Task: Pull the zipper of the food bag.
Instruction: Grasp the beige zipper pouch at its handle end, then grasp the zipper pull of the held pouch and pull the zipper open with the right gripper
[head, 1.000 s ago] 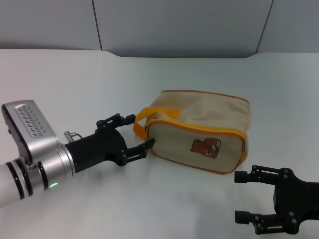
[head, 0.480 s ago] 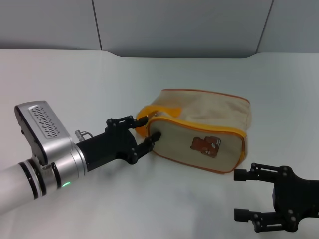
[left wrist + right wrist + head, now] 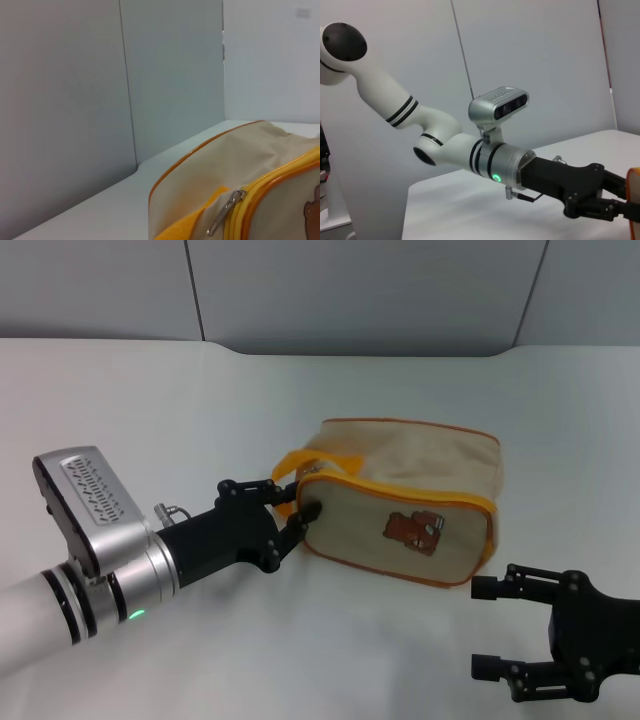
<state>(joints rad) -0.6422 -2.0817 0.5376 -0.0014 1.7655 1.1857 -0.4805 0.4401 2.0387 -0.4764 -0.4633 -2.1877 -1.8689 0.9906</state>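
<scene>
The beige food bag (image 3: 405, 485) with orange piping and a brown bear patch (image 3: 413, 529) lies in the middle of the white table. Its orange loop handle (image 3: 300, 462) is at its left end. My left gripper (image 3: 295, 500) is closing at that end, one finger by the handle and one against the front corner. In the left wrist view the zipper line (image 3: 280, 171) runs along the bag's edge, and its silver pull tab (image 3: 221, 218) hangs free. My right gripper (image 3: 488, 626) is open and empty, low on the table right of the bag.
The white table (image 3: 150, 410) reaches back to a grey wall (image 3: 350, 290). The right wrist view shows my left arm and its wrist camera (image 3: 499, 104) reaching to the bag's orange edge (image 3: 634, 200).
My left gripper has moved right, up to the bag's left end, and its fingers now stand closer together at the handle and corner. The right gripper has not moved.
</scene>
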